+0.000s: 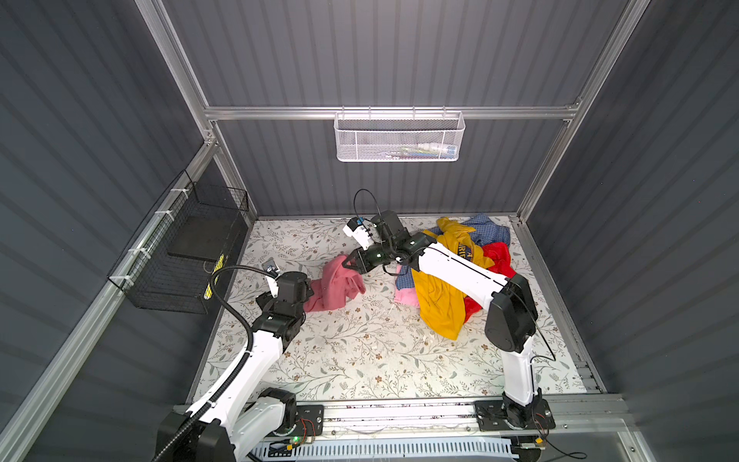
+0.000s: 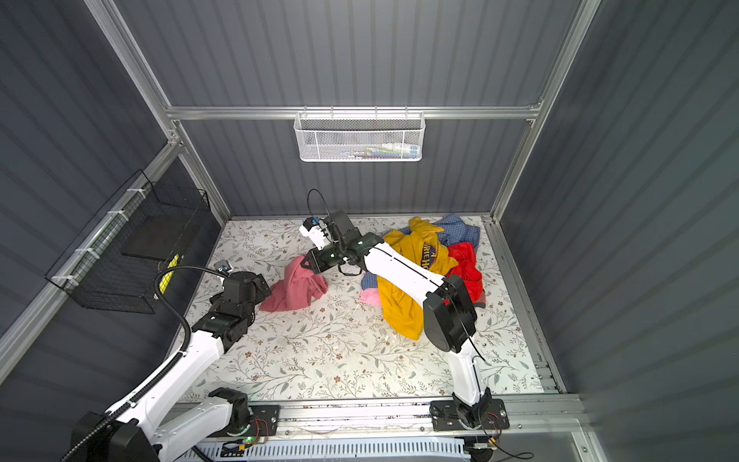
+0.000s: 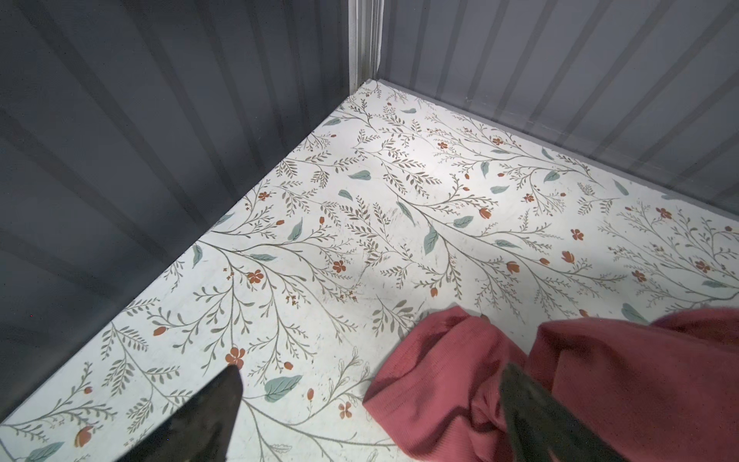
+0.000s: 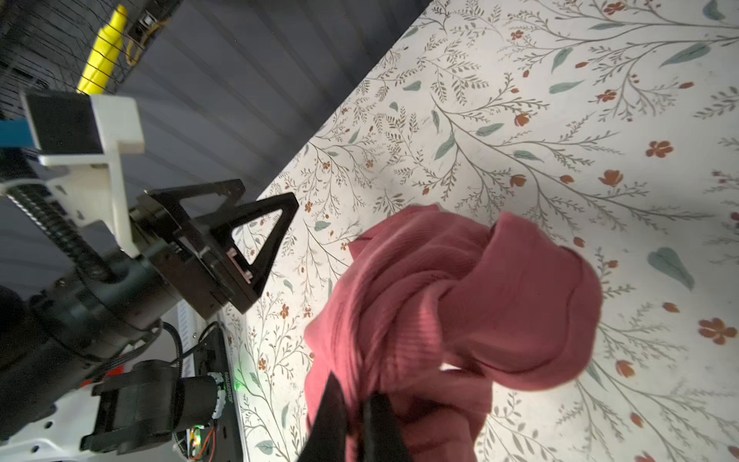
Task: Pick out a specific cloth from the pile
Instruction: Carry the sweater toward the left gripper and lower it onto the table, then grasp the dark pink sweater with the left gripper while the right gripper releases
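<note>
The dusty rose cloth (image 1: 340, 286) (image 2: 296, 290) hangs bunched left of the pile (image 1: 452, 280), its lower end resting on the floral table. My right gripper (image 1: 348, 262) (image 2: 307, 262) reaches across the middle and is shut on the cloth's top fold; the right wrist view shows its jaws (image 4: 352, 388) pinching the ribbed fabric (image 4: 460, 296). My left gripper (image 1: 310, 293) (image 2: 266, 290) is open at the cloth's lower left end. In the left wrist view (image 3: 371, 370) the cloth's edge (image 3: 440, 360) lies between its fingers, next to one of them.
The pile holds a yellow shirt (image 1: 438, 300), a blue checked shirt (image 1: 490, 230), a red piece (image 1: 498, 256) and a pale pink piece (image 1: 406, 298); my right arm crosses above it. A black wire basket (image 1: 188, 248) hangs on the left wall, a white mesh basket (image 1: 400, 136) on the back wall.
</note>
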You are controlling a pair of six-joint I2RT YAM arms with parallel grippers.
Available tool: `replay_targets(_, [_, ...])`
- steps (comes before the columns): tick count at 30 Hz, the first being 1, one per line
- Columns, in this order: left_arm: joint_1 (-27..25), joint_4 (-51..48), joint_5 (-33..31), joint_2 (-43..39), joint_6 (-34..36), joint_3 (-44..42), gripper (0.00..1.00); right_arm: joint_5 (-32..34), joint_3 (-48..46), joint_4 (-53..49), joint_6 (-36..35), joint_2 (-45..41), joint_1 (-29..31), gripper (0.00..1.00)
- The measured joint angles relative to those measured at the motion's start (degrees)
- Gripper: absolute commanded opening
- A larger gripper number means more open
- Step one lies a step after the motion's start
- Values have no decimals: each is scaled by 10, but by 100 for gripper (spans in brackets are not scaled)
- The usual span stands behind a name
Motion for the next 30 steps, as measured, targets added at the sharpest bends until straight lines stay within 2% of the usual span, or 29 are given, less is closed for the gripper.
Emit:
replay_targets(4, [0, -12, -14, -16, -12, 0, 100, 24, 126, -87, -56, 53, 35, 0])
replay_targets(9, [0, -38, -38, -35, -30, 0, 100, 45, 294, -189, -100, 169, 82, 0])
replay_targets(11, [1, -46, -43, -42, -34, 0, 100, 51, 318, -217, -109, 203, 89, 0])
replay_targets(15, [3, -57, -51, -48, -43, 0, 100, 65, 321, -263, -125, 248, 89, 9])
replay_targets(17, [3, -62, -51, -48, -48, 0, 100, 71, 321, -279, -129, 259, 88, 24])
replay_targets(19, [3, -66, -51, -47, -50, 0, 100, 79, 321, -288, -135, 262, 88, 30])
replay_targets(20, [3, -68, -50, -45, -51, 0, 100, 83, 321, -292, -136, 262, 88, 44])
replay_targets(23, [3, -68, -48, -36, -51, 0, 100, 101, 320, -297, -141, 262, 88, 52])
replay_targets(27, [4, -73, -19, -2, -46, 7, 100, 128, 282, -291, -146, 245, 89, 71])
replay_targets(29, [4, -76, 3, 18, -42, 13, 100, 146, 249, -286, -144, 223, 88, 87])
replay_targets(30, [4, -76, 19, 29, -39, 16, 100, 156, 228, -282, -147, 206, 87, 98])
